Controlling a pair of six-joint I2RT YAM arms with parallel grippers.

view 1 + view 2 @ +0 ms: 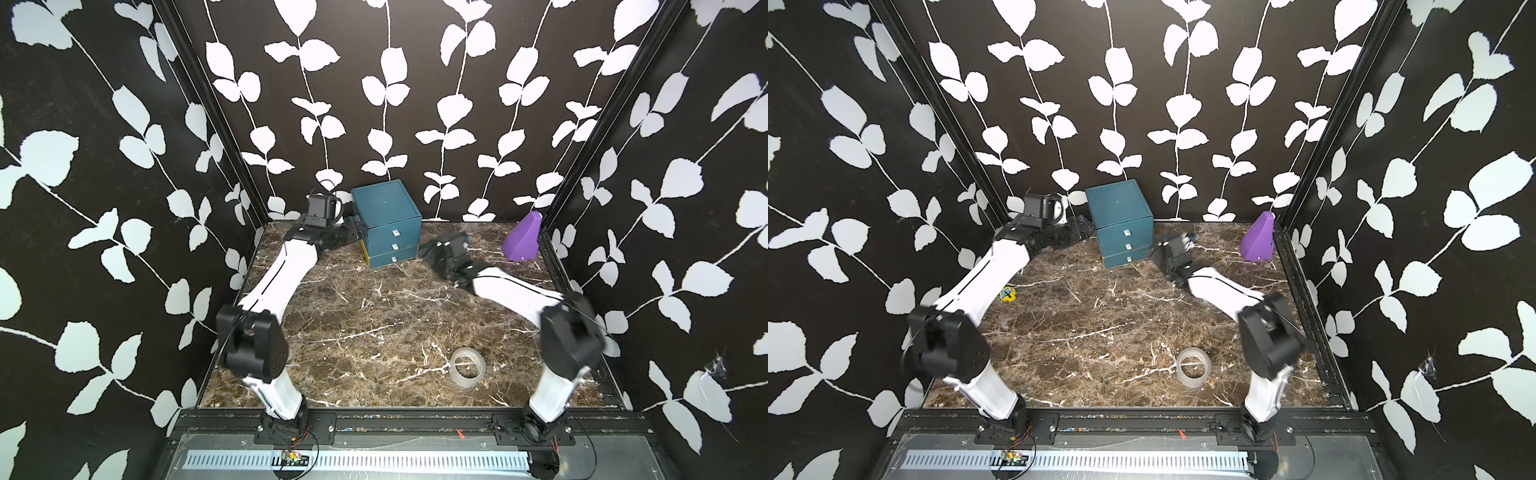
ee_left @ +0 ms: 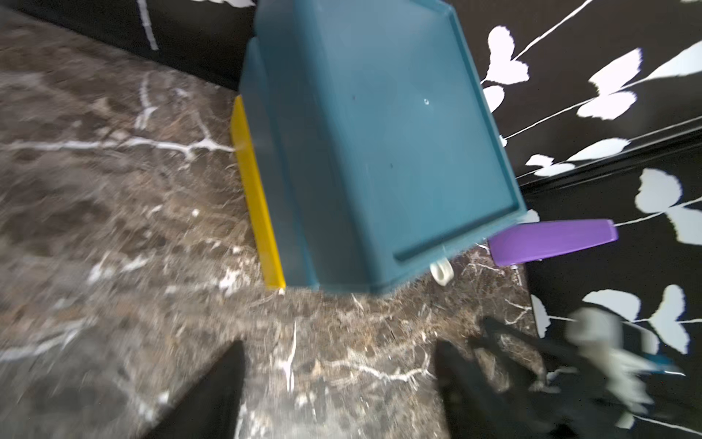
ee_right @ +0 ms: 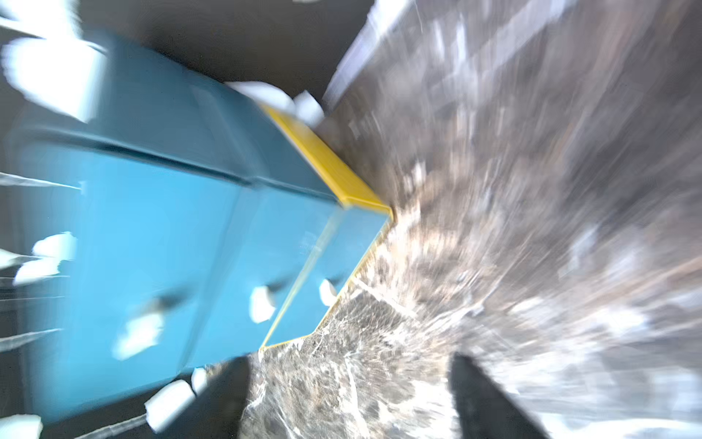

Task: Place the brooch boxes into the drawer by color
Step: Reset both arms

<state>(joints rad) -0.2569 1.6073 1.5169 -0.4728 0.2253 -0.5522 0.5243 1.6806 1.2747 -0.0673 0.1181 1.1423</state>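
Standing at the marble table's (image 1: 374,332) 12 o'clock, the teal drawer (image 1: 386,216) looks fully shut. The left gripper (image 2: 338,357), spread and empty, flanks its 9 o'clock side, and the right gripper (image 3: 351,361), likewise spread, its 4 o'clock corner. No brooch boxes show.

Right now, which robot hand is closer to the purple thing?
The right gripper, sitting between the teal chest and the purple wedge. The left gripper is on the chest's other side, by its yellow strip.
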